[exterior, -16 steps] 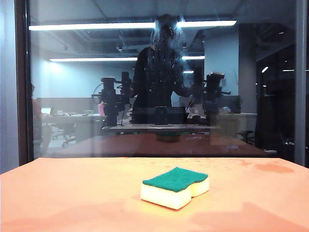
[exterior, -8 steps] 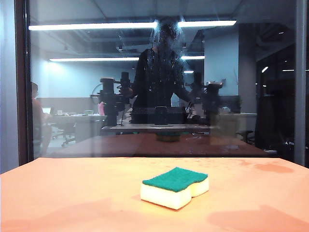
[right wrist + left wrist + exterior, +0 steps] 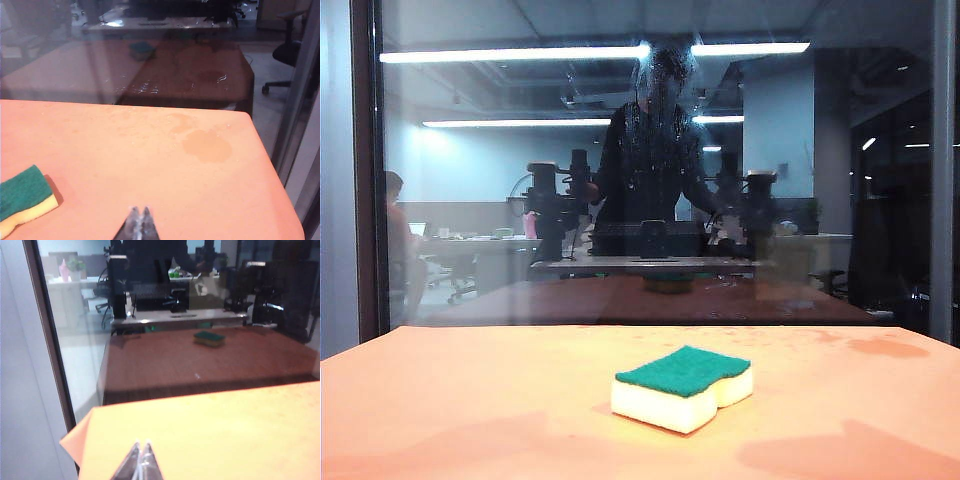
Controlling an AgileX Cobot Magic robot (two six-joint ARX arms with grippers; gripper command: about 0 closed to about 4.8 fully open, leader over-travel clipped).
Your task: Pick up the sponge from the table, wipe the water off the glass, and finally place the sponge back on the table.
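The sponge (image 3: 683, 388) lies flat on the tabletop (image 3: 470, 400), green scouring face up, cream foam down, near the middle and well short of the glass (image 3: 650, 180). I judge this the ready position: the soft foam side rests low, so a top-down grasp across the waisted sides should be easy. The water (image 3: 665, 100) shows as a speckled whitish patch high on the pane, over the mirrored dark figure; it is unwiped, so the sponge must be lifted well up. My left gripper (image 3: 141, 460) hangs above the bare near-left corner of the tabletop, jaws pressed together, grasping nothing. My right gripper (image 3: 139, 222) hangs above the tabletop with the sponge (image 3: 22, 200) just off to one side, jaws likewise clenched and empty. Neither arm appears directly in the exterior view. A faint damp stain (image 3: 206, 145) marks the tabletop near the pane. The right arm is the nearer one; its jaws must part before any grasp.
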